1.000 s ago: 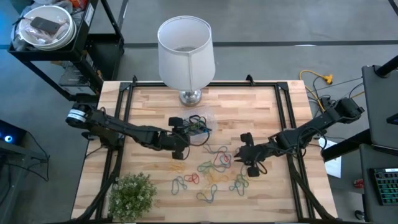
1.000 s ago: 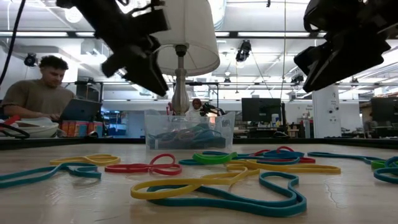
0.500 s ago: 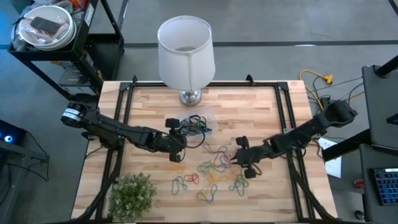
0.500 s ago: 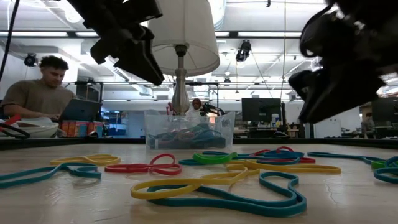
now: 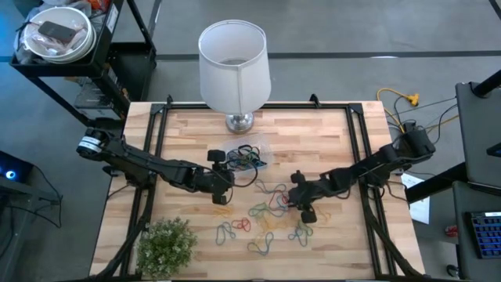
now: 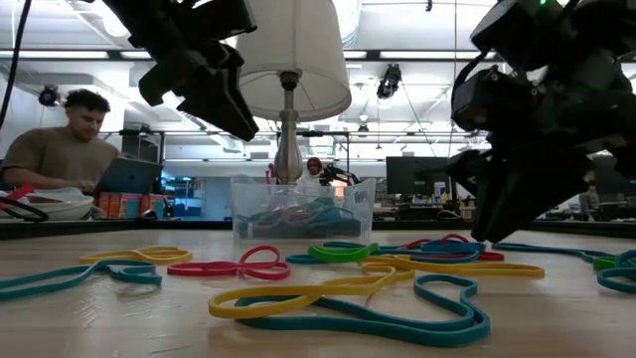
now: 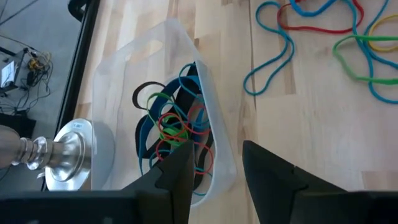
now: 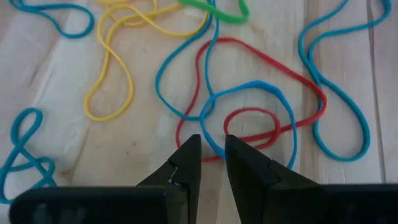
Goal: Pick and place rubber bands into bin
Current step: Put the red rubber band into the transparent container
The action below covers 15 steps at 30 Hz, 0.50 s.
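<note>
Right gripper (image 8: 212,152) reached low over the bands (image 8: 249,118), jaws narrowly apart; left gripper (image 7: 214,177) hovered beside the bin (image 7: 155,87), jaws parted, empty.

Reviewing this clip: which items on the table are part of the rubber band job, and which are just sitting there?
Part of the job:
- rubber bands loose on the table
- bin, already holding some bands
- right gripper, low over the bands
- left gripper, beside the bin

Just sitting there:
- lamp
- potted plant
</note>
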### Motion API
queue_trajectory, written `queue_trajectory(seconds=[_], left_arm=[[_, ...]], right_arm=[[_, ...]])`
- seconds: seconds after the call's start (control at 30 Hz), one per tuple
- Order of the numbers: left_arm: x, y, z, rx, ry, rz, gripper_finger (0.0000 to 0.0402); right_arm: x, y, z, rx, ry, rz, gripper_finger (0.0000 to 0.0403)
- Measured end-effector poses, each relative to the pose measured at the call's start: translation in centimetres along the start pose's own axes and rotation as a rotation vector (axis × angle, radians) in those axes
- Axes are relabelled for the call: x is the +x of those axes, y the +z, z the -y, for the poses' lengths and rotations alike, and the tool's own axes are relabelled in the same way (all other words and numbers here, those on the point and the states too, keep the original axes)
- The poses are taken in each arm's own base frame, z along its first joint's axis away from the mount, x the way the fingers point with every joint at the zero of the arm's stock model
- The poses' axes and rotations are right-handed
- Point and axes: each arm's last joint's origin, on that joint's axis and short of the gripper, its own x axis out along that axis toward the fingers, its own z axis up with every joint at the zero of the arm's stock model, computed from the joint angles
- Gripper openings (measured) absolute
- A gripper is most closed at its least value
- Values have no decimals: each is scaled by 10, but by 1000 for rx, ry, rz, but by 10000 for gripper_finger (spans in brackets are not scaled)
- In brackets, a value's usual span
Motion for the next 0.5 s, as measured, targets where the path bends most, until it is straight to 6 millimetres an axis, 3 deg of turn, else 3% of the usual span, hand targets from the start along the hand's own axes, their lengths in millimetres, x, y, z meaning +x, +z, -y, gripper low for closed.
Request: queue_trajectory(seconds=[0.5], left_arm=[[0,0,0,-2,0,-1,121]], right_arm=[[3,-3,6,20,-23,-26,68]])
